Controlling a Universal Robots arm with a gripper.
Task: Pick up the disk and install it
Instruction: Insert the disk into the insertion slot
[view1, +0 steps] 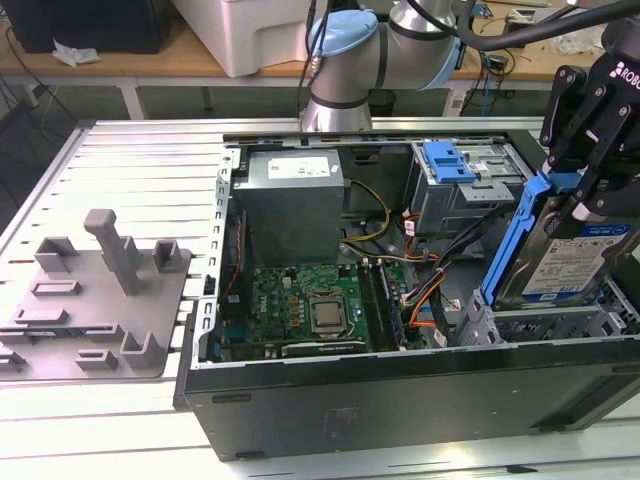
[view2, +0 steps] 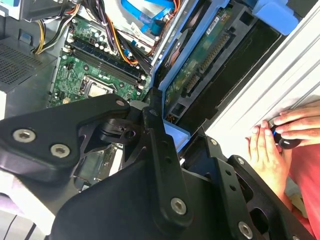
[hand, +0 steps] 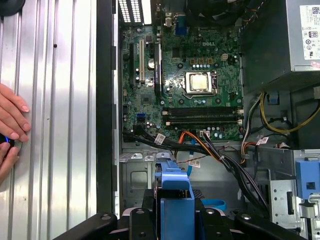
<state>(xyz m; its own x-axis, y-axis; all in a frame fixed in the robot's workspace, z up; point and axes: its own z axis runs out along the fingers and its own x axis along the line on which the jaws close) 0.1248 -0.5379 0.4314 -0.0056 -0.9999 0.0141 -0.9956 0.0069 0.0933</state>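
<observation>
Status: my fingers (view1: 566, 135) are clamped on the disk (view1: 575, 262), gripping the top end of its blue bracket (view1: 512, 235). The disk is off the worktop (view1: 130, 165) and tilted steeply, label side toward the exterior camera. Its upper end is in my grip and its lower end is down inside the open PC case (view1: 400, 405), at the exterior view's right. That lower end is just above the grey bay bracket (view1: 480, 325) in that corner; can't tell if it touches. Not installed yet.

First wrist view: the blue bracket (hand: 175, 197) sits squarely between my fingers (hand: 148, 212). The motherboard (hand: 180, 80) lies beyond it, with a cable bundle (hand: 210, 150) running between. Second wrist view: the disk's underside, with its green circuit board (view2: 200, 65), faces that camera.

Rest of the case, exterior view: the power supply (view1: 295, 195) is on the far side. The drive cage (view1: 450, 165) with its blue latch is beside it toward the exterior view's right, near the disk but apart from it. A grey fixture block (view1: 95, 285) lies on the worktop, just to the exterior view's left of the case. A person's hand (view2: 270, 145) rests on the worktop just outside the case wall, seen in both wrist views.
</observation>
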